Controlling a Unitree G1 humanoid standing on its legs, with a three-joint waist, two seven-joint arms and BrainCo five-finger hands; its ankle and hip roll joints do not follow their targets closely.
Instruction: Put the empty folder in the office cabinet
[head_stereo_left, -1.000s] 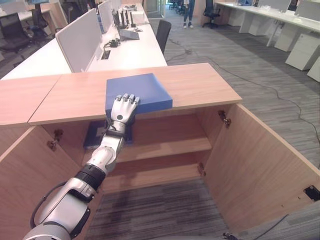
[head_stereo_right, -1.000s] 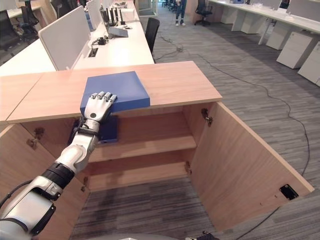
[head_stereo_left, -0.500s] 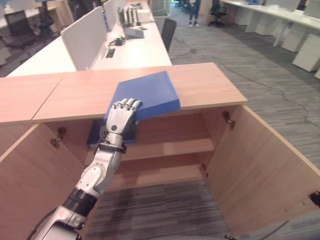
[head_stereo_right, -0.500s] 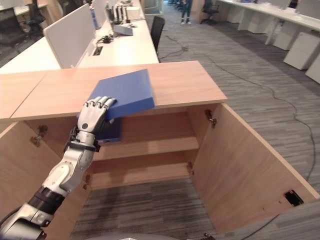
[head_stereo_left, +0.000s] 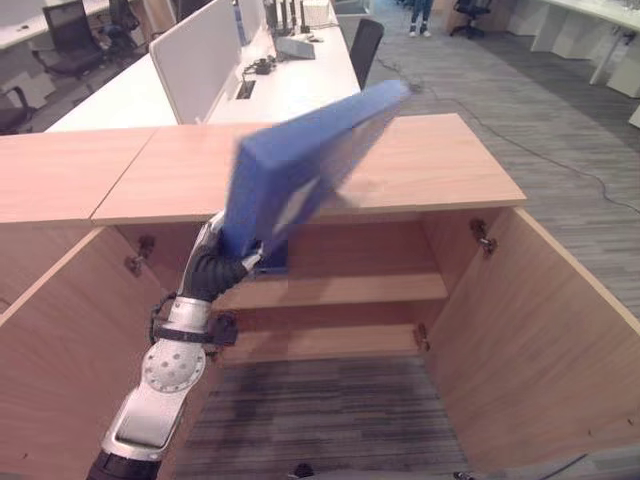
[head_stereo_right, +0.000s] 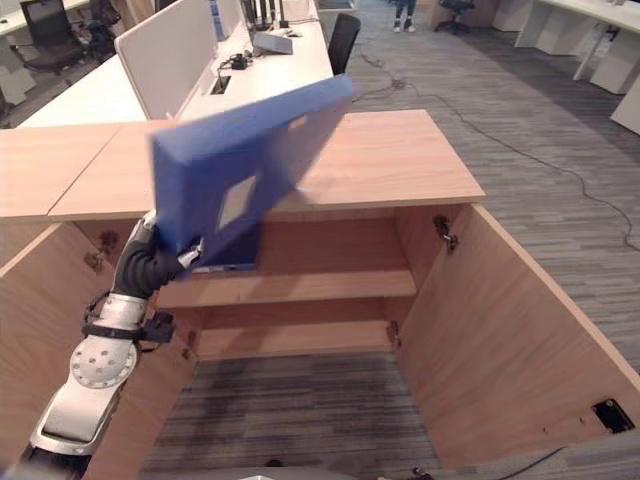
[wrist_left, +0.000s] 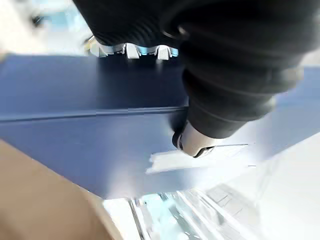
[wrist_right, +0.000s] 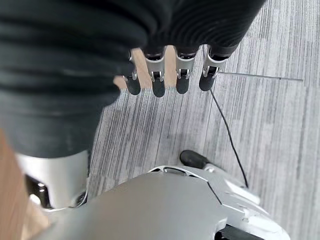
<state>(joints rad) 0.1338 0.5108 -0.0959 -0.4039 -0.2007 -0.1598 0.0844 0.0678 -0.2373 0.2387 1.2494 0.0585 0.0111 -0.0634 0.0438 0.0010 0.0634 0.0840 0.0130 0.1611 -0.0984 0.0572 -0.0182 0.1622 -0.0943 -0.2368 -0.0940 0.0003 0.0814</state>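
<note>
The blue folder (head_stereo_left: 300, 165) is up in the air in front of the wooden cabinet top (head_stereo_left: 430, 160), tilted steeply with its far corner high. A pale label (head_stereo_right: 237, 203) shows on its underside. My left hand (head_stereo_left: 215, 268) is shut on its lower near corner, just below the cabinet's front edge; the thumb (wrist_left: 195, 142) presses on the folder's face (wrist_left: 75, 100). Both cabinet doors stand open, showing the upper shelf (head_stereo_left: 350, 290). My right hand (wrist_right: 158, 80) hangs over the carpet with straight fingers and holds nothing.
A second dark blue folder (head_stereo_right: 235, 255) lies flat on the upper shelf at the left, behind the held one. The right door (head_stereo_left: 540, 330) and left door (head_stereo_left: 50, 340) swing out toward me. Desks, a white divider (head_stereo_left: 200, 60) and a chair (head_stereo_left: 365, 45) lie beyond.
The folder lay flat on the cabinet top, then rose at its near edge. Now my left hand holds it lifted clear and steeply tilted. The camera has shifted too.
</note>
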